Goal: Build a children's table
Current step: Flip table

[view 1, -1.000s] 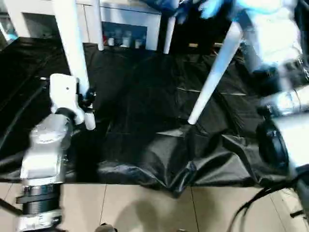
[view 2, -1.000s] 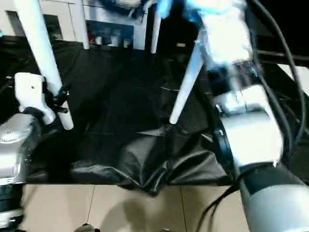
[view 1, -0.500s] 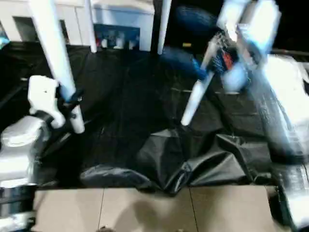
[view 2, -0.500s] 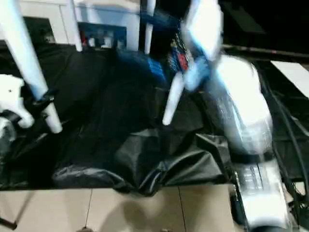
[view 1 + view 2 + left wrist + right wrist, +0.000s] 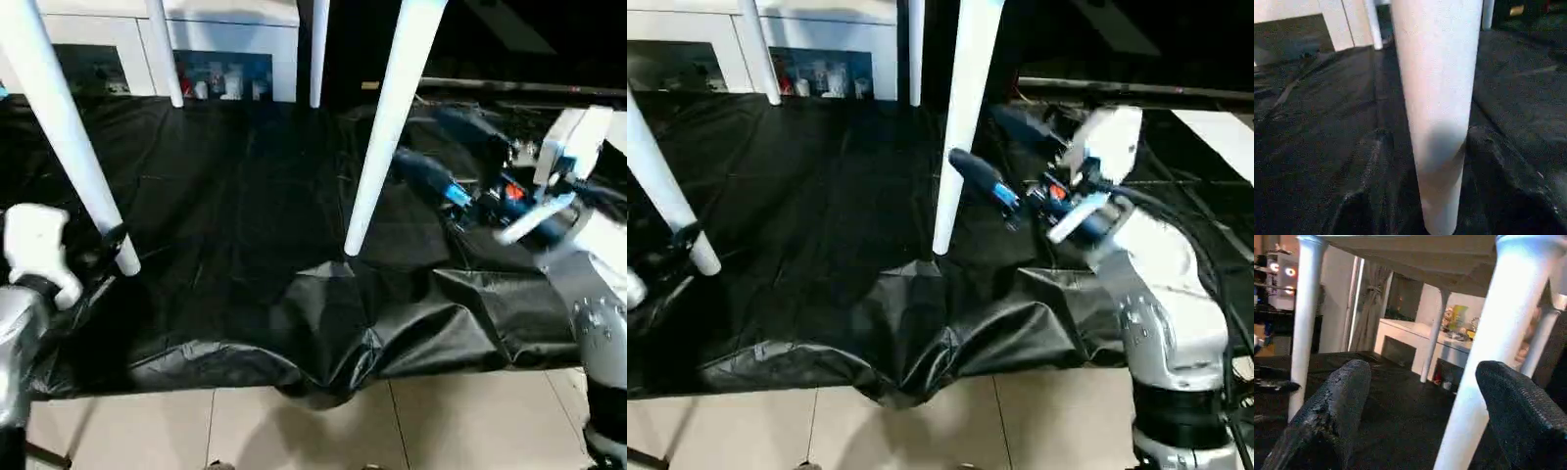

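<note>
- Standing on all four legs on the black sheet, the table looks assembled; its top shows from below in the right wrist view.
- The near right leg runs upright, foot down, just left of the right gripper, the nearer arm.
- Right gripper's fingers are spread wide, empty, the leg showing between them.
- The left gripper sits just beside the near left leg; I cannot tell how open it is.
</note>
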